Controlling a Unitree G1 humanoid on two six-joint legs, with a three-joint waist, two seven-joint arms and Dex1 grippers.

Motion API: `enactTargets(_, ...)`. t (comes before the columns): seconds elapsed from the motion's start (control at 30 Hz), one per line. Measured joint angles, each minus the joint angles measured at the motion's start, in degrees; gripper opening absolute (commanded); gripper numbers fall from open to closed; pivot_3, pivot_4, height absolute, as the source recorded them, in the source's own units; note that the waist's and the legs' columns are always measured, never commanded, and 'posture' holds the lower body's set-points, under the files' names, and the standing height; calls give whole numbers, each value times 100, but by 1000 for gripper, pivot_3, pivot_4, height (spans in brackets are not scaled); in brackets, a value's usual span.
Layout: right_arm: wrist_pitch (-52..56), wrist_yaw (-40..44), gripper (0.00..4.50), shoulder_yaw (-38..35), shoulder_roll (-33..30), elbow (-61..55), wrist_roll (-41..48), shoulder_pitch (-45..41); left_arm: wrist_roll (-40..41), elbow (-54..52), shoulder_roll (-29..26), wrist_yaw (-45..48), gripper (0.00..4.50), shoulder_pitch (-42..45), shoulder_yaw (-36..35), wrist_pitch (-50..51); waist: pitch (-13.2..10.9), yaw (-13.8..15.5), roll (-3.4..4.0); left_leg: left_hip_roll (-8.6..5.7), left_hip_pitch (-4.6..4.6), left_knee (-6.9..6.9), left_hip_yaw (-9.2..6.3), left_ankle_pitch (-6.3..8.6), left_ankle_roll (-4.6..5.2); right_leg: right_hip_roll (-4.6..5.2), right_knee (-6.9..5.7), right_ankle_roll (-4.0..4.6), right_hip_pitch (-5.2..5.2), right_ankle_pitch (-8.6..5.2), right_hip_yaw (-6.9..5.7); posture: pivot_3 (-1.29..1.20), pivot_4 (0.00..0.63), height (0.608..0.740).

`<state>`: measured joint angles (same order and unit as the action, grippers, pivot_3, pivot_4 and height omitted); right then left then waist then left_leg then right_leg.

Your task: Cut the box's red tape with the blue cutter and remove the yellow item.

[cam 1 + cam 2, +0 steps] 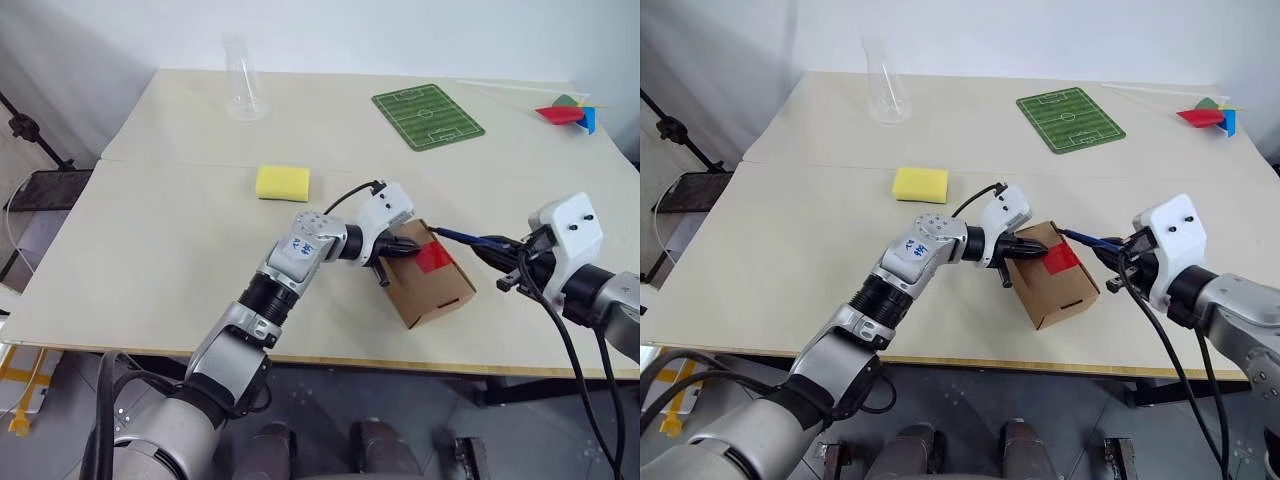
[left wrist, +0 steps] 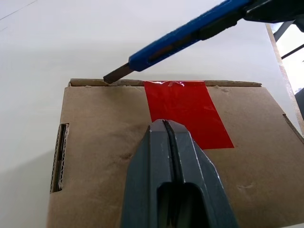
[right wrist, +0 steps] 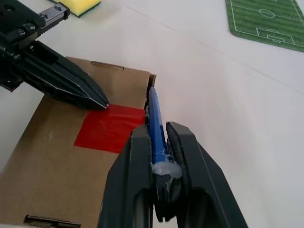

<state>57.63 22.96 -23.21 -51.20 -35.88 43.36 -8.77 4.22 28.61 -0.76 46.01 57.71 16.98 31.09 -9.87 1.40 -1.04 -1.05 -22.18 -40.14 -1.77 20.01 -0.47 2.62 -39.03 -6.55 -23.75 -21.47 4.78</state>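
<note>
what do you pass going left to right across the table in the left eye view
clear plastic cup → yellow sponge → left end effector → red tape → blue cutter → right end effector → red paper pinwheel

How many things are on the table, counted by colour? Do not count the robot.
Red: 1, tape
Blue: 1, cutter
Brown: 1, box
Yellow: 1, sponge
Green: 1, football-pitch mat
Clear: 1, flask
Many-coloured: 1, pinwheel
Total: 7
</note>
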Motion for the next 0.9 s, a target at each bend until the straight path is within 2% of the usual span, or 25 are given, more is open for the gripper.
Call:
enactTargets(0.43, 114, 6, 166, -357, -100, -107, 81, 2, -1, -104, -4, -6, 0, -73, 8, 15, 0, 2, 0, 0, 0, 0, 0, 0, 0, 0, 0, 0, 0, 0, 0, 0, 150, 740)
enactTargets(0.9, 343, -7, 166, -414, -89, -336, 385, 224, 0, -118, -8, 0, 0, -80, 35, 18, 1, 10, -1, 0, 1, 0, -2, 0, 0, 0, 1, 0, 3, 0, -2, 0, 150, 740)
